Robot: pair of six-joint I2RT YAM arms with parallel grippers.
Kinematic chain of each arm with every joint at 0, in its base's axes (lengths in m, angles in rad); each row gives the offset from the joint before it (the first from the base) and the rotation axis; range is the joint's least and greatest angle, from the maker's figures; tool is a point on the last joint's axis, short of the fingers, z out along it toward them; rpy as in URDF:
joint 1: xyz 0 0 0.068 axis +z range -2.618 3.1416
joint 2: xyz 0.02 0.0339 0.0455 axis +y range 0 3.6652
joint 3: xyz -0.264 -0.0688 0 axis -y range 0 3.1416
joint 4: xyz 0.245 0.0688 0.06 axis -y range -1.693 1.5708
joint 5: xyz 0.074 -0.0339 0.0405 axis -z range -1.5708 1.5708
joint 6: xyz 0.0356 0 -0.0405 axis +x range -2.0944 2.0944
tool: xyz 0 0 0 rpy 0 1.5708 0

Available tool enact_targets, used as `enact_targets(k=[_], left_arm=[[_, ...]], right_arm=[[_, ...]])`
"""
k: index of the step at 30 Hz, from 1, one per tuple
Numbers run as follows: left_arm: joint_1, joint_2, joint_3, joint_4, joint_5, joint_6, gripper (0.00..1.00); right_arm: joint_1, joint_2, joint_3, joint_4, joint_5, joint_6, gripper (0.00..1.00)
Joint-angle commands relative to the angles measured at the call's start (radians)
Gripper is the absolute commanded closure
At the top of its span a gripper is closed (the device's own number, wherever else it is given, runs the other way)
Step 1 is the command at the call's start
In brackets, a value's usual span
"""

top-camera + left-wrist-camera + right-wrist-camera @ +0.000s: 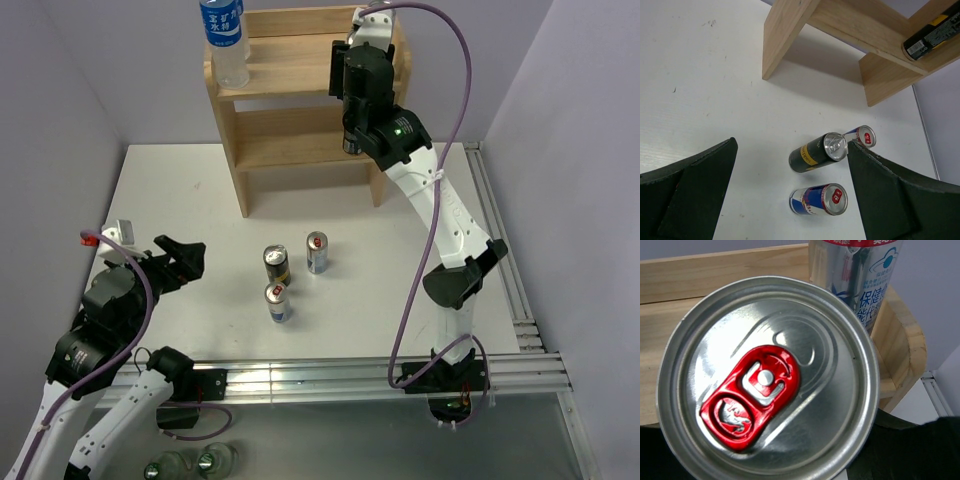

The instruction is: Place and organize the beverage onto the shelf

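Observation:
The light wood shelf [300, 110] stands at the back of the table; it also shows in the left wrist view [790, 30]. My right gripper [348, 122] is at the shelf's right end, shut on a can with a silver lid and red tab [765, 380]. A separate dark can is at the lower tier. A silver can with Chinese print [860, 275] stands just behind the held can. Three cans stand upright mid-table: a black and yellow one [276, 262] [817, 152] and two blue and silver ones [317, 252] [278, 300]. My left gripper [185, 262] is open and empty, left of them.
A water bottle with a blue label [222, 40] stands on the shelf's top tier at the left. Metal rails run along the table's front edge [380, 375] and right edge [500, 240]. Bottles [190, 462] lie below the front edge. Walls close in on the left and right.

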Motion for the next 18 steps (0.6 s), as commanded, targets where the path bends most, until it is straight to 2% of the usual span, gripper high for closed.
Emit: enact_targets(k=[1,18], left_arm=[[-0.003,-0.010,0.006,-0.030,-0.025,-0.028,0.01],[-0.003,-0.014,0.014,-0.056,-0.048,-0.077,0.01]], right_arm=[[-0.010,-0.012,0.051,0.118,-0.033,-0.021,1.00],[-0.059,0.021,-0.031,0.134,-0.070,0.059,1.00]])
